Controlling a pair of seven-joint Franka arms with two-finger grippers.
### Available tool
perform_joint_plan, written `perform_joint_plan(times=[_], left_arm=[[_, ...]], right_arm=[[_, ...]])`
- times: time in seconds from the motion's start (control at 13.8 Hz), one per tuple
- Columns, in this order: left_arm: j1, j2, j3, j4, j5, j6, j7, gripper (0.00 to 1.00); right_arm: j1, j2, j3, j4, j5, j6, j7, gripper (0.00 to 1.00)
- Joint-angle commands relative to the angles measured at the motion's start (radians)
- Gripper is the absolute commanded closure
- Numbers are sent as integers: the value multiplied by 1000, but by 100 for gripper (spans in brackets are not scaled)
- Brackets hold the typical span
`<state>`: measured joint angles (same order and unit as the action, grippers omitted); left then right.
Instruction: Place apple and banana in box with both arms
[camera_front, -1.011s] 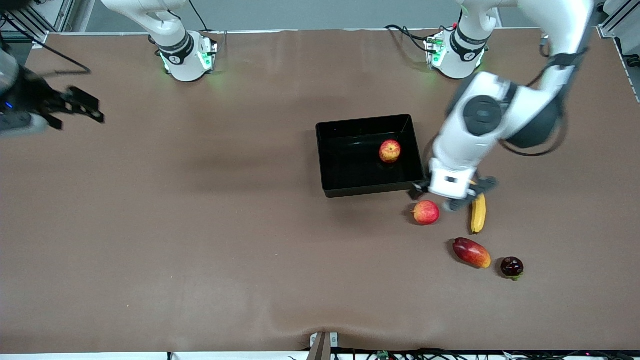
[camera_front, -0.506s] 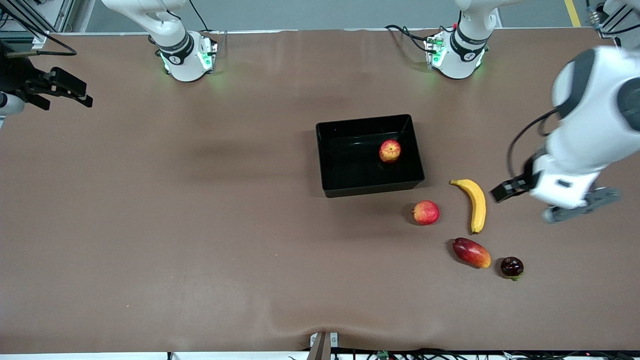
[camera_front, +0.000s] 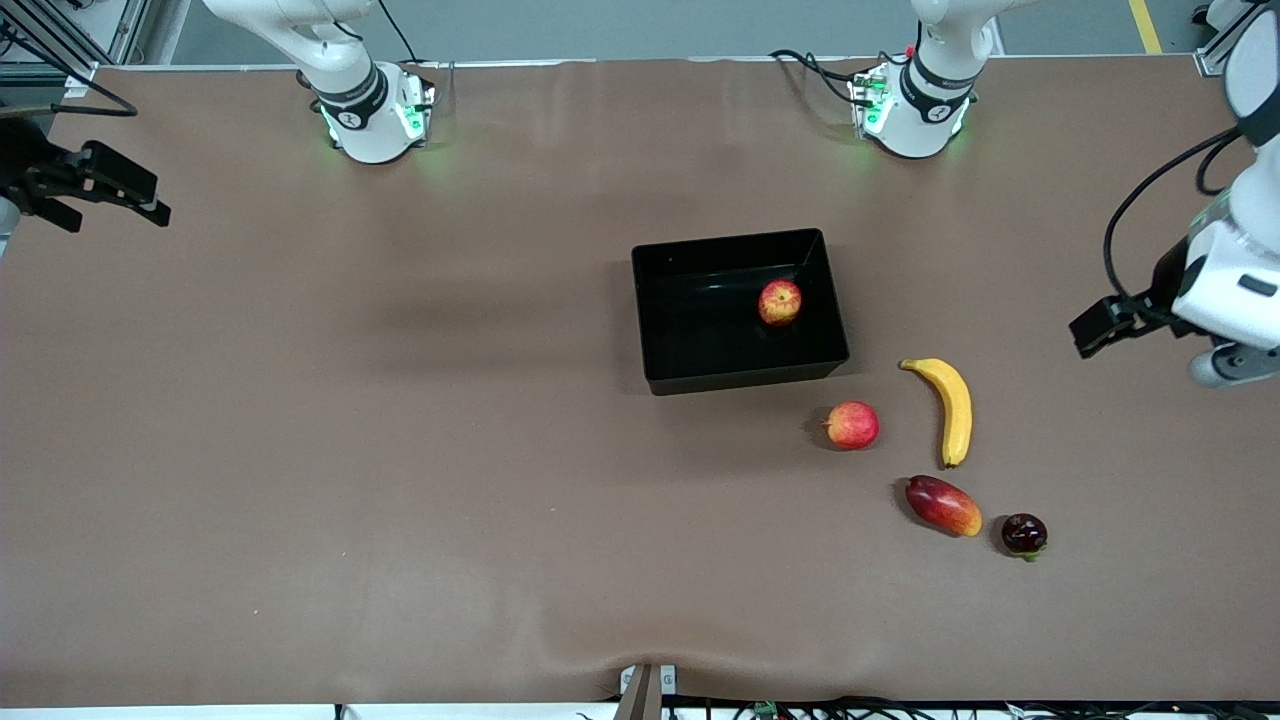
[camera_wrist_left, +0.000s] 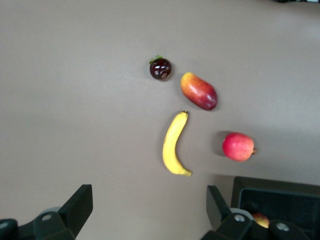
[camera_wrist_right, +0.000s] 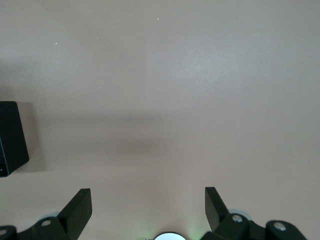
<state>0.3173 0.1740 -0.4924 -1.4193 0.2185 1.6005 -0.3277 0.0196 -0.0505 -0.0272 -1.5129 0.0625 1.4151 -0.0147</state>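
The deep-red, yellow-streaked apple lies in the black box at mid table; it peeks out in the left wrist view inside the box. The yellow banana lies on the table beside the box, toward the left arm's end; it also shows in the left wrist view. My left gripper is open and empty, up over bare table near the left arm's end. My right gripper is open and empty, held over the right arm's end of the table.
A pinkish-red round fruit, a red-yellow mango and a small dark fruit lie near the banana, nearer the front camera than the box. The right wrist view shows one box corner.
My left gripper has swung away from over the banana toward the left arm's end of the table, empty. The banana stays on the table. My right gripper has drifted slightly outward.
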Motion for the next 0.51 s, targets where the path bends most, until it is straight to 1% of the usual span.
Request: perform_joint_plan(times=[0.0,0.07,0.14,0.29,0.43], left_arm=[[-12,-79,81,-24,-50,-34,106,0],[-70,-91,145,-38,-71,-46,142,0],[-113,-125,203,-68,-103,-65,168,0],[-199,-174,306,-105,-123,-74,188,0],[-274,-223,383,-151,-133,-88,196,0]], right_arm=[[-27,20,15,37,-1,-18,-5,0],[-27,20,15,37,-1,-18,-1,0],[-27,21,15,37,0,-18,4,0],[-27,27,15,37,-3,-16,4,0],[-24,34,16,36,-3,-10,16,0]])
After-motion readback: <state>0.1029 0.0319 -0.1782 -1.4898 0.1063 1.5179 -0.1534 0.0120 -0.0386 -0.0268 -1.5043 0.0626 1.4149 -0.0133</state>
